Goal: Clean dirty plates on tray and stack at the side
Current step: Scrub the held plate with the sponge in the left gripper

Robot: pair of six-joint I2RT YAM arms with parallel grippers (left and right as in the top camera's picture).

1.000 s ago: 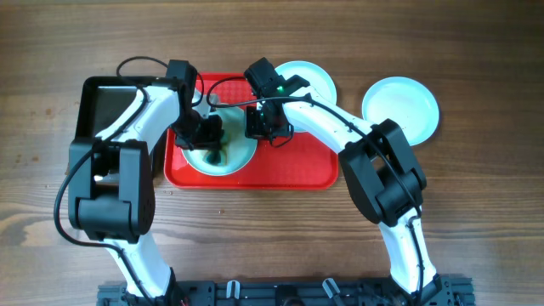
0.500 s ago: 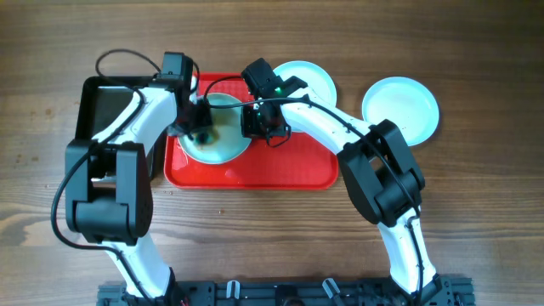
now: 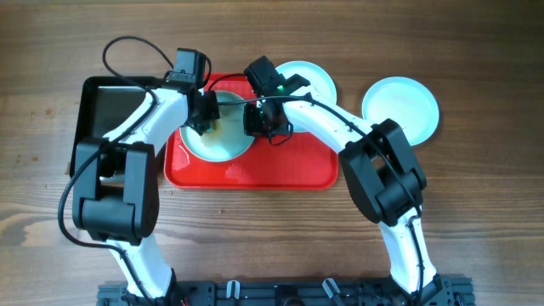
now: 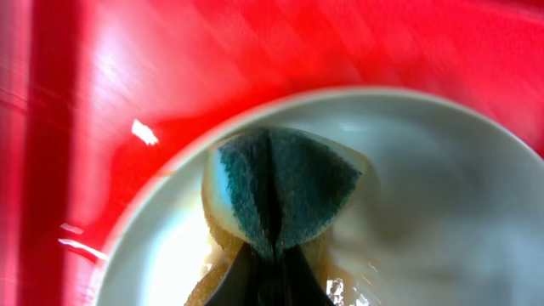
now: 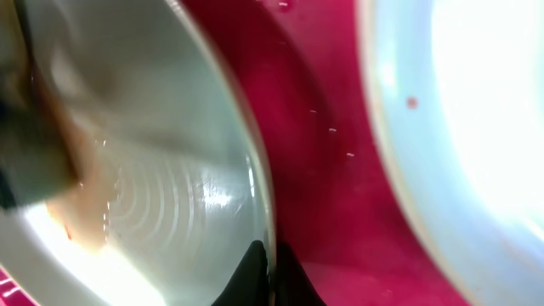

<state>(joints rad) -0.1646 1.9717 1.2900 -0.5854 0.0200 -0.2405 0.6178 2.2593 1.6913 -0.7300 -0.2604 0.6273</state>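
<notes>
- Wooden worktop (image 3: 476, 212) all round, and at far left a deep black tray (image 3: 106, 106) sits just beside the red tray (image 3: 280, 166).
- Now the left gripper (image 3: 203, 117): jaws pinching a folded sponge (image 4: 280, 191), green scourer face showing, pressed onto the dirty plate (image 3: 223, 140) at the red tray's left end.
- That plate looks stiff, glossy and smeared with sauce. I'd call it slippery, so the rim is the place to hold.
- And the right gripper (image 5: 268, 259) is doing just that, jaws nipped thin on the rim.
- The second plate (image 3: 308, 81) overhangs the tray's far right corner, close by the right arm, so it's tight there.
- The third plate (image 3: 400, 106) lies alone on the worktop at right, with open room for stacking.
</notes>
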